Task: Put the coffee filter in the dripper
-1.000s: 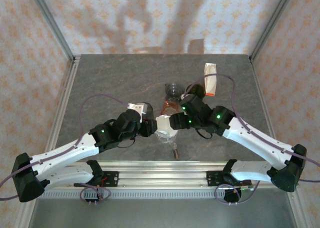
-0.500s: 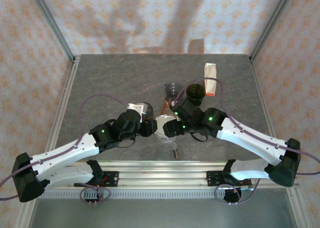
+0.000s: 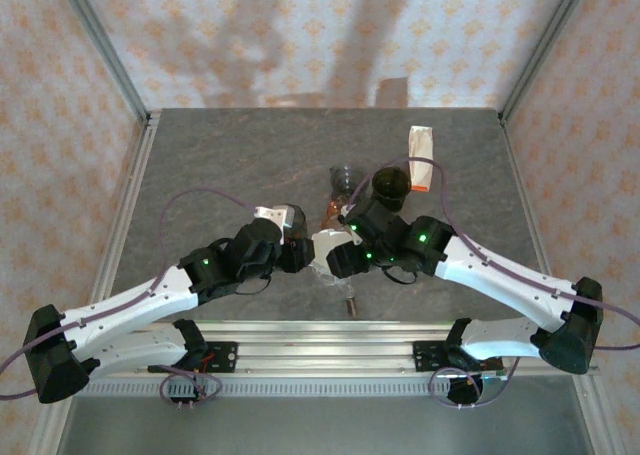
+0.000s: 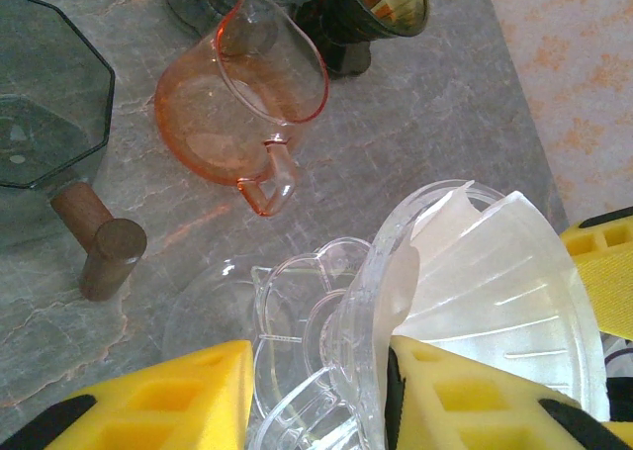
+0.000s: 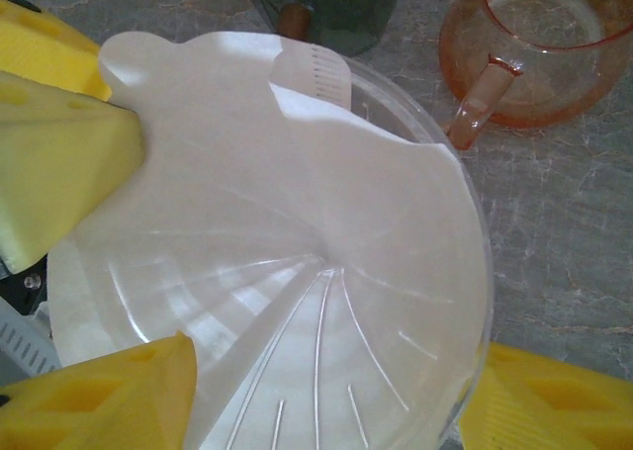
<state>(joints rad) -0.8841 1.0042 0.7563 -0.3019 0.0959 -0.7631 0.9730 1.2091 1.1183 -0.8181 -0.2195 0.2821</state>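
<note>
Filter (image 5: 247, 203) lies opened against the inner wall of the clear dripper (image 5: 473, 242), which is held tilted. Left gripper (image 4: 316, 396) is clamped on the dripper rim. Right gripper (image 5: 326, 401) has its jaws apart, straddling filter and dripper.

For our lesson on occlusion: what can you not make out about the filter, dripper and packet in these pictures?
Right wrist: filter and dripper run off the bottom edge.
Top view: left hand and right hand cover most of the dripper; filter seating unreadable.
Left wrist: dripper's base runs off the bottom edge.
Top view: packet print too small.
</note>
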